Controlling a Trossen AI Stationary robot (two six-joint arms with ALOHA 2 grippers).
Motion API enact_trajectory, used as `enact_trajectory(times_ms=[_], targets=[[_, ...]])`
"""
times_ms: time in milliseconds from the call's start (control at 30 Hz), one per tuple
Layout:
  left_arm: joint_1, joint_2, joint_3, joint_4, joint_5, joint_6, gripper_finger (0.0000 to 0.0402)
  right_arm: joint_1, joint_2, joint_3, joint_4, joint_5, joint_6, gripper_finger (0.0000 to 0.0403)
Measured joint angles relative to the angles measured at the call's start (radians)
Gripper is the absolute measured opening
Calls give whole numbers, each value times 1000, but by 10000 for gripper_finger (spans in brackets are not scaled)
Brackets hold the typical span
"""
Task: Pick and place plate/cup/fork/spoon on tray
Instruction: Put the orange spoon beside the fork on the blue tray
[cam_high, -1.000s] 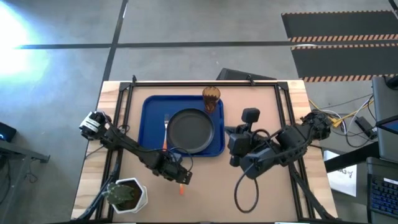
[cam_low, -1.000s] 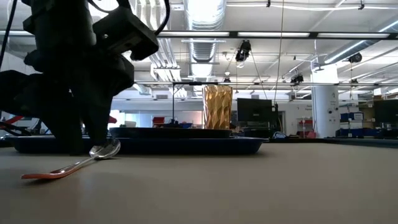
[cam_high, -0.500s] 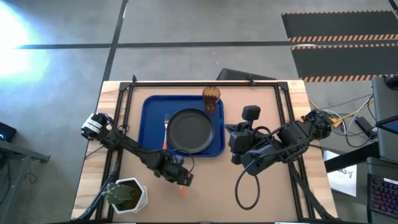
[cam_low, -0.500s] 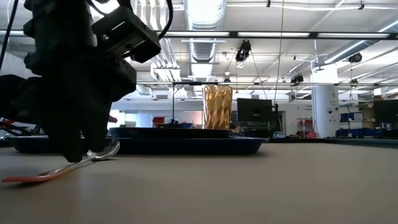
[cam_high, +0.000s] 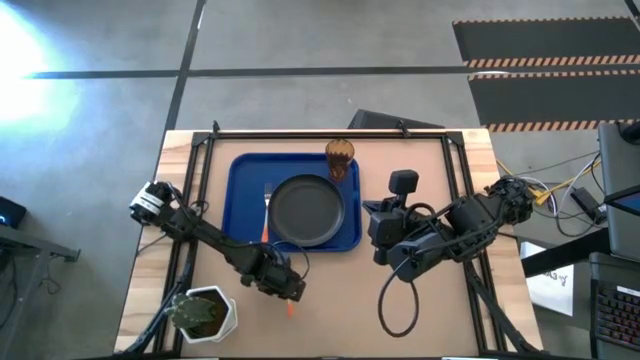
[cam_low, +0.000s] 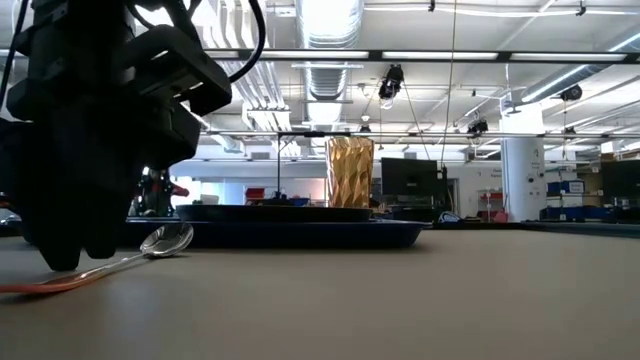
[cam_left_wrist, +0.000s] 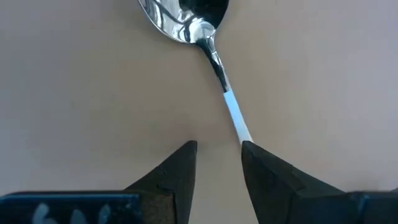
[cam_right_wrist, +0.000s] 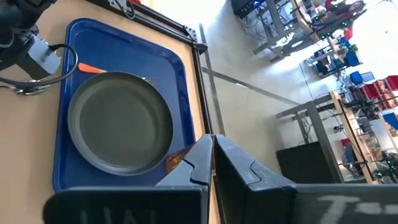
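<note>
Left gripper (cam_left_wrist: 217, 163) is low over the bare wooden table (cam_high: 330, 300), fingers parted, one over the spoon (cam_left_wrist: 199, 37) handle without gripping. The spoon lies near the blue tray (cam_high: 245, 175). Right gripper (cam_right_wrist: 211, 163) waits closed, holding nothing.

A blue rectangular tray (cam_high: 243, 175) lies flat on the tabletop. A round dark plate (cam_high: 308, 211) is set on it, an orange-handled fork (cam_high: 267, 200) alongside, and an amber ribbed cup (cam_high: 340, 156) upright at a corner. An orange-handled spoon (cam_left_wrist: 186, 18) lies off the tray.
</note>
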Motion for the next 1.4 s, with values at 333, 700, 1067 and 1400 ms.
enact_trajectory(times_ms=[333, 700, 1067, 1400], targets=[[4, 1, 7, 62, -65, -3, 114, 0, 0, 0, -1, 0, 2, 9], [12, 0, 0, 72, -91, -1, 114, 0, 1, 0, 1, 0, 9, 9], [19, 5, 4, 68, -80, 6, 114, 0, 1, 0, -10, -4, 9, 9], [30, 3, 9, 90, -129, 7, 114, -9, 1, -2, -22, -98, 54, 9]])
